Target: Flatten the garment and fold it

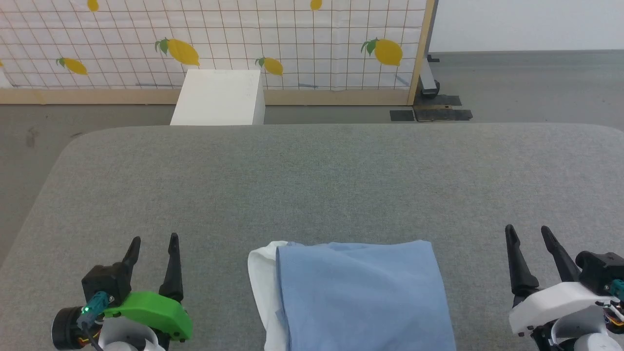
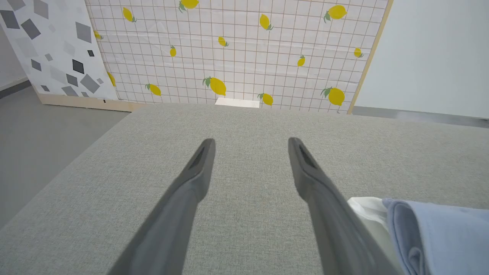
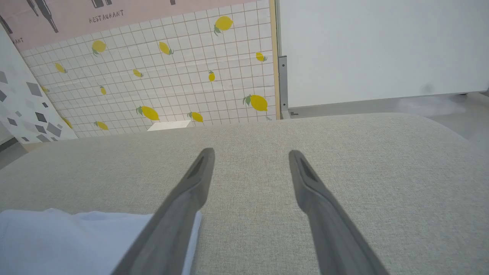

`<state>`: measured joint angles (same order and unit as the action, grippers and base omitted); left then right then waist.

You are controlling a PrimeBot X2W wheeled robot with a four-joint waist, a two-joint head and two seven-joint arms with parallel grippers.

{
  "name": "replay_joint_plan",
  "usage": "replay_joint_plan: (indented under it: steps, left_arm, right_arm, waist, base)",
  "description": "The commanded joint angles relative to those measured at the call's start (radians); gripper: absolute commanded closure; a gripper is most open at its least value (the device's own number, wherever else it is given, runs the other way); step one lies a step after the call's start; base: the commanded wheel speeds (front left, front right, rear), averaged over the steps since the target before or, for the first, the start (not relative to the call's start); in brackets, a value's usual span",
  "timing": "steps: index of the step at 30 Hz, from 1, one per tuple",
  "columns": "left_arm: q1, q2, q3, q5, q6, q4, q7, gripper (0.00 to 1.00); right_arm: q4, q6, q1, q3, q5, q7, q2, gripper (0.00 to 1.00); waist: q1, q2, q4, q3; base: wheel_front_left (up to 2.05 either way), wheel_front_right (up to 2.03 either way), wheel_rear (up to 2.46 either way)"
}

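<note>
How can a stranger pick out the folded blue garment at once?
Find the wide grey fabric-covered table. At its near edge, between the left gripper and right gripper, lies the light blue folded garment. A white layer along its left edge sets it apart.

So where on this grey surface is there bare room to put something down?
The far half of the grey surface is bare, from the garment to its far edge. Narrower bare strips separate the garment from the left end effector and the right end effector. Only the near middle is crowded.
</note>
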<state>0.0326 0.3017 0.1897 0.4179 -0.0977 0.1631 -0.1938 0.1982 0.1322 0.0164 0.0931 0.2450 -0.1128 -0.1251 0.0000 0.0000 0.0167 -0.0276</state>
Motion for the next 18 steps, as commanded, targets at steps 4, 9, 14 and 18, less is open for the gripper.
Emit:
replay_joint_plan:
  steps: [4, 9, 14, 18]
  left_arm:
    - [0.016, 0.012, 0.002, 0.0, -0.004, -0.005, 0.002, 0.0]
    - [0.012, 0.015, 0.005, 0.001, -0.007, -0.008, 0.004, 0.0]
    - [0.009, 0.019, 0.005, 0.005, -0.01, -0.014, 0.005, 0.0]
    - [0.01, 0.02, 0.005, 0.009, -0.012, -0.016, 0.003, 0.0]
  right_arm:
    - [-0.002, -0.002, -0.014, 0.0, -0.008, 0.006, 0.002, 0.0]
    - [0.0, -0.002, -0.015, 0.001, -0.013, 0.007, 0.003, 0.0]
    - [0.001, -0.002, -0.013, 0.004, -0.015, 0.011, 0.004, 0.0]
    - [0.0, -0.002, -0.012, 0.003, -0.017, 0.014, 0.004, 0.0]
  waist:
    - [0.0, 0.0, 0.001, -0.003]
    - [0.0, 0.0, 0.0, -0.007]
    - [0.0, 0.0, -0.001, -0.006]
    - [0.0, 0.0, -0.001, -0.007]
  base:
    - [0.0, 0.0, 0.0]
    - [0.0, 0.0, 0.0]
    - [0.0, 0.0, 0.0]
    - [0.0, 0.0, 0.0]
